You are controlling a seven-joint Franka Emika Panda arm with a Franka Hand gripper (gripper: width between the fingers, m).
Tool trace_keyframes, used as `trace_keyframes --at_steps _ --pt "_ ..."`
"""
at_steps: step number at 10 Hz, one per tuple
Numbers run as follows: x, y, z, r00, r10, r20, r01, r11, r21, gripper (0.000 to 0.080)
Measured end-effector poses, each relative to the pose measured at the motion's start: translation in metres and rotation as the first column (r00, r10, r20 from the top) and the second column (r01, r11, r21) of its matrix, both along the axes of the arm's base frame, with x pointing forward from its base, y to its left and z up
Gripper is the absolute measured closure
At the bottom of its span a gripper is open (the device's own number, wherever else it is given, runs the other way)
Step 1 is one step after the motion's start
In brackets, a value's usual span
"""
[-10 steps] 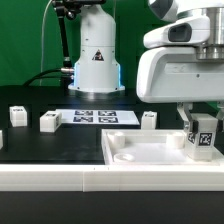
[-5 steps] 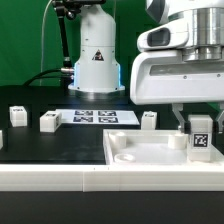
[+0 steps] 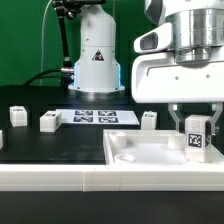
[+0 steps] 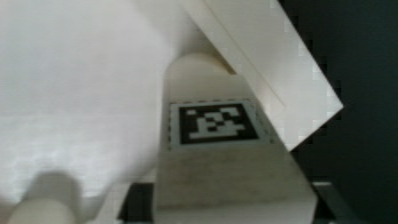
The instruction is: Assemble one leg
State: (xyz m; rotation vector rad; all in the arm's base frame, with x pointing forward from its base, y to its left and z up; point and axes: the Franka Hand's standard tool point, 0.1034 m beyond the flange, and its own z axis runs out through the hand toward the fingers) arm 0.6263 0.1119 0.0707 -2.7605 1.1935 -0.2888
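We see the gripper point(image 3: 195, 118) clamped on the leg point(image 3: 196, 138) (tag outward), turning it in the tray point(image 3: 135, 160) corner beneath it, to screw it in

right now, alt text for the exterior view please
The gripper holds the leg upright at a corner of the white tray, on the exterior view's right. Four more small white posts and the marker board lie on the black table behind.
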Motion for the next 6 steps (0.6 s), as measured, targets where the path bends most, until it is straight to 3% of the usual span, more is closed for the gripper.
trace_keyframes --at_steps 3,6 --pt "-0.0018 -0.0010 0.0000 0.970 -0.239 -0.032 0.240 0.970 0.038 0.0502" --pt "-0.0023 -0.0025 0.0002 0.942 -0.332 -0.044 0.334 0.940 0.065 0.0502"
